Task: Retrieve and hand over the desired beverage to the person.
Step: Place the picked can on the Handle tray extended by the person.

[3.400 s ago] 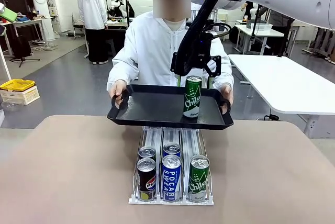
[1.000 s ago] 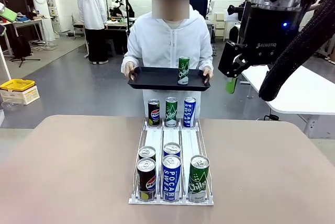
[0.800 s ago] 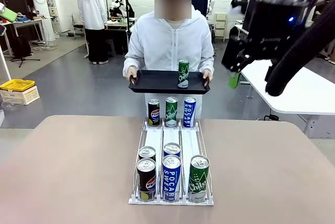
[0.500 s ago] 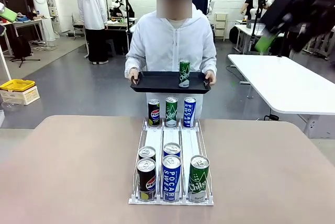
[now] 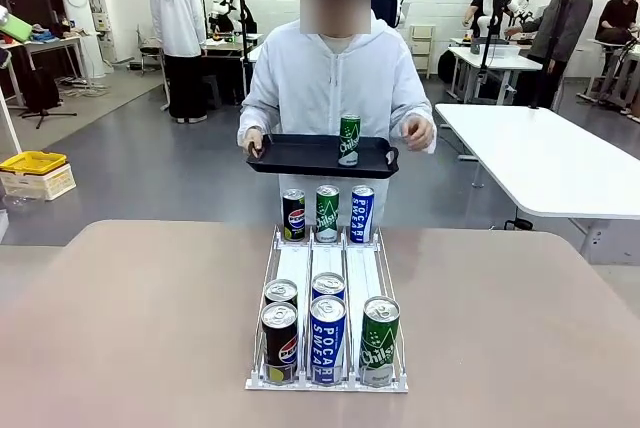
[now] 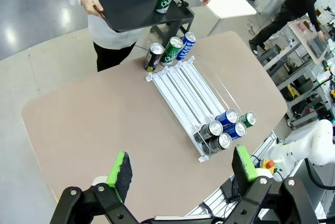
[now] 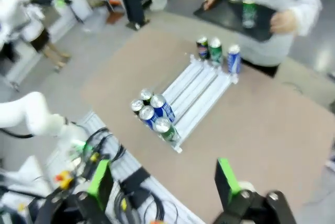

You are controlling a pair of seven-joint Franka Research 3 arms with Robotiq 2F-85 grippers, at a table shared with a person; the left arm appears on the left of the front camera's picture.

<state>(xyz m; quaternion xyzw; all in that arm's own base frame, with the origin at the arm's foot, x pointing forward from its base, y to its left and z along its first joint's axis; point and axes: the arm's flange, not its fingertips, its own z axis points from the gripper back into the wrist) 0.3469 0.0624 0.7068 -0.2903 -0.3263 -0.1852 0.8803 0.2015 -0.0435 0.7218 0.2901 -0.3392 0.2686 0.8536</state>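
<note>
Green can (image 5: 349, 140): upright on person's (image 5: 330, 83) tray (image 5: 290, 156); likely light, stiff, slick; grasp mid-body
Left end effector (image 6: 181, 166): released
Right end effector (image 7: 163, 181): released

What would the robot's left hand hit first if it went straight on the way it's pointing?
Probably the bare table top, close beside the near end of the can rack. The left hand hangs open above it, and depth is hard to judge.
</note>
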